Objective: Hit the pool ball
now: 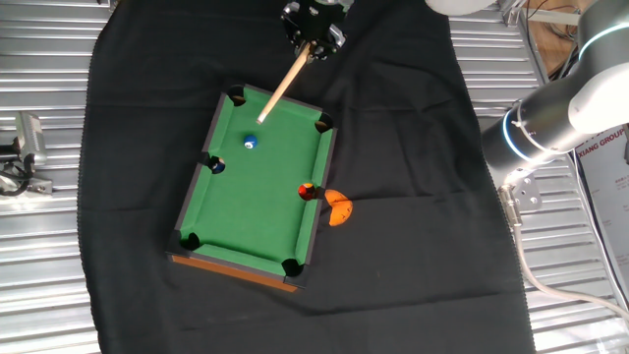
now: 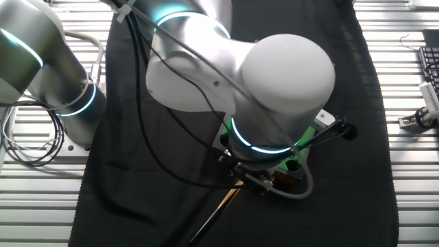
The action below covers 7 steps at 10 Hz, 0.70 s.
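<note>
The pool ball (image 1: 251, 144), tiny, light blue with a white spot, lies on the felt of the toy green pool table (image 1: 246, 216) in its far half. My gripper (image 1: 314, 32) hangs beyond the table's far end, shut on a wooden cue stick (image 1: 285, 83). The cue slants down over the far rail, and its tip stops just short of the ball. In the other fixed view the arm's body hides the table almost entirely; only the gripper (image 2: 248, 180) and the cue (image 2: 221, 206) show below it.
A darker navy ball (image 1: 217, 166) sits by the left side pocket. A red-and-black ball (image 1: 307, 192) rests at the right side pocket. An orange piece (image 1: 339, 207) lies on the black cloth (image 1: 413, 147) beside the table. The arm's base (image 1: 550, 118) stands at right.
</note>
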Motion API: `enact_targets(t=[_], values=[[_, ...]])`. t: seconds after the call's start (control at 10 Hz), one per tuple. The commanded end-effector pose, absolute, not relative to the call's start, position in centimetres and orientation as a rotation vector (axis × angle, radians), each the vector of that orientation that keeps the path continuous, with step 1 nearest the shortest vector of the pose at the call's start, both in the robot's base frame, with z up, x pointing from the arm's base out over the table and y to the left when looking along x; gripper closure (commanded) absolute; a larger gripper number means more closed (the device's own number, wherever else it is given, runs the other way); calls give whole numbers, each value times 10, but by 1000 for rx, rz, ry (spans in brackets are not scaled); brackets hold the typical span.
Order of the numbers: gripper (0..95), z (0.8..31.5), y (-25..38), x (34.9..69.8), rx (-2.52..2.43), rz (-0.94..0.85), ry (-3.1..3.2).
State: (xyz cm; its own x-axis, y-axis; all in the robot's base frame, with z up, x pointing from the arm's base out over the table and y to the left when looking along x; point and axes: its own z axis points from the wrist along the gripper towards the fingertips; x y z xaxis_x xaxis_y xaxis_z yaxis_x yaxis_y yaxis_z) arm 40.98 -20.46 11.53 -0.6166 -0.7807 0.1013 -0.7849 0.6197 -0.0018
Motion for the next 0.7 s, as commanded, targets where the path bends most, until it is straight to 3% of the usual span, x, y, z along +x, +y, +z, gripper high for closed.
enact_targets(t=[0.1, 0.7], values=[[950, 115, -205, 410, 1327, 75, -2738], [950, 115, -204, 410, 1328, 86, -2709]])
